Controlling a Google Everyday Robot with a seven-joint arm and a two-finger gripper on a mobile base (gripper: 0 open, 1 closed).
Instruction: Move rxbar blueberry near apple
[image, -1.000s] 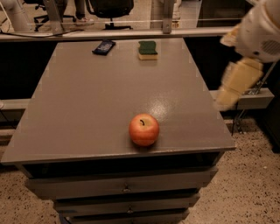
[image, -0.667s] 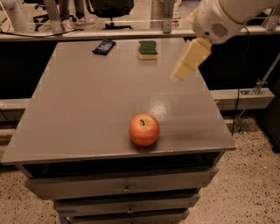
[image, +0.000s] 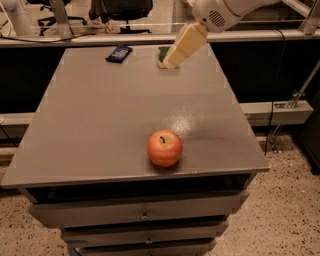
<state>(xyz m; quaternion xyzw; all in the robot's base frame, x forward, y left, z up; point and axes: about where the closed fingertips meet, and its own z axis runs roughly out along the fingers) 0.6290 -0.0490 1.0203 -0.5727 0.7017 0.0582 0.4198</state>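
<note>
The rxbar blueberry (image: 118, 53) is a small dark navy wrapper lying flat at the far left of the grey tabletop (image: 100, 125). The apple (image: 164, 148) is red-orange with a dark stem and stands near the table's front edge, a little right of centre. My gripper (image: 172, 61) hangs from the white arm at the upper right, over the far middle of the table, right of the bar and well beyond the apple. It holds nothing that I can see.
A green-topped yellow sponge (image: 163, 53) lies at the far edge, mostly hidden behind the gripper. Drawers (image: 140, 215) sit under the tabletop. Office chairs (image: 120, 10) and a rail stand behind the table. Speckled floor lies to the right.
The arm has swung from the table's right side leftwards and away, and now hangs over the sponge at the far edge. The apple and the bar have not moved.
</note>
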